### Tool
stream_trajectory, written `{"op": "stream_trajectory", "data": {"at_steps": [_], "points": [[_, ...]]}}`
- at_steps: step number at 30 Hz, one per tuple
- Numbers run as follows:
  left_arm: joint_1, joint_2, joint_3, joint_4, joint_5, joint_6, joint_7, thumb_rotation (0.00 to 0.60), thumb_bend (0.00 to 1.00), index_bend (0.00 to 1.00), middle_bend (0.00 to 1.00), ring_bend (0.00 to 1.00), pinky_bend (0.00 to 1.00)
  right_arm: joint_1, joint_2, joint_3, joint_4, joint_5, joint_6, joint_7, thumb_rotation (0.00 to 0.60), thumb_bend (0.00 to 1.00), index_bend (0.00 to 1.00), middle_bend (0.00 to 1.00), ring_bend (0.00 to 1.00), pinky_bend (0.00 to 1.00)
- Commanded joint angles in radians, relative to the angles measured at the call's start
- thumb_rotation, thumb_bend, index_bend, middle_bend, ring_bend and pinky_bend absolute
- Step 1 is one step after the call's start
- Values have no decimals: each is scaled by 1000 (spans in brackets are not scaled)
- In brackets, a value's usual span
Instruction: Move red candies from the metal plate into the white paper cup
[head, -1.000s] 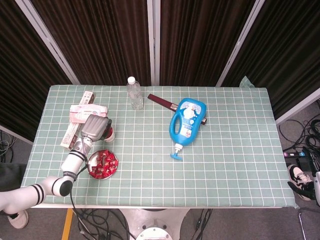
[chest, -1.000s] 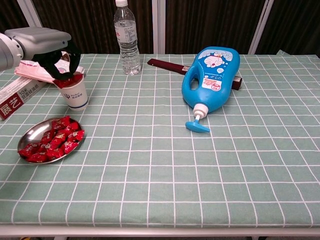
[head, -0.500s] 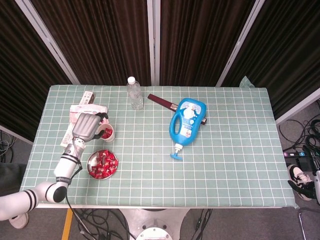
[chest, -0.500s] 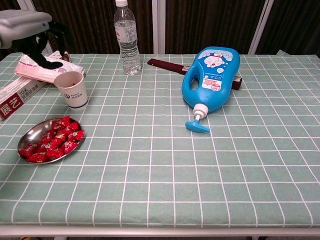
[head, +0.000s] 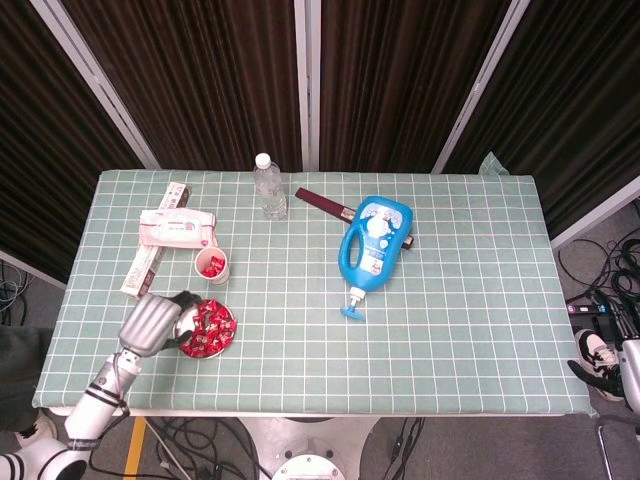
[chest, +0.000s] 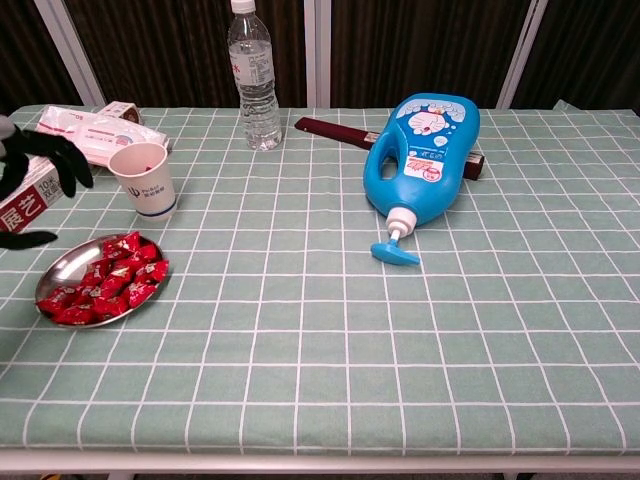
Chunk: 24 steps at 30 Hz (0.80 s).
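Note:
The white paper cup (head: 212, 266) (chest: 145, 178) stands upright behind the metal plate (head: 231, 320) (chest: 62, 266); the head view shows red candies inside the cup. A heap of red candies (head: 205, 328) (chest: 105, 280) lies on the plate. My left hand (head: 153, 322) (chest: 40, 170) hovers at the plate's left side with its dark fingers spread, and it holds nothing. In the chest view only its fingers show at the left edge. My right hand appears only at the right edge of the head view.
A pink-white pack (head: 178, 228) (chest: 95, 130) and a long box (head: 140, 270) (chest: 25, 205) lie left of the cup. Further back stand a water bottle (head: 268, 187) (chest: 252, 75), a dark red box (head: 320, 203) and a lying blue detergent bottle (head: 375, 245) (chest: 425, 155).
My left hand has left its place above the cup and come toward the table's near left, ending beside the plate. Cup and plate have not moved.

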Motion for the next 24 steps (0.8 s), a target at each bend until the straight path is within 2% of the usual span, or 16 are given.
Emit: {"op": "stream_trajectory", "data": {"at_steps": [1,7,24], "points": [[1,-40,8,26,6,-40,18,600,245,387,489,739,1000,-2,1,-2,-4,-2,3,-3,600,36,67,158,71,414],[-17,-81,2,52,-18,-121,82,600,204,312,438,739,1000,-7,5,-3,-8,2,8,-7,600,36,67,158,71,414],[-31,-152,-31,113,-72,-208,150,600,211,395,453,742,1000,-3,3,-3,-12,4,0,-12,600,35,67,158,71,414]]}}
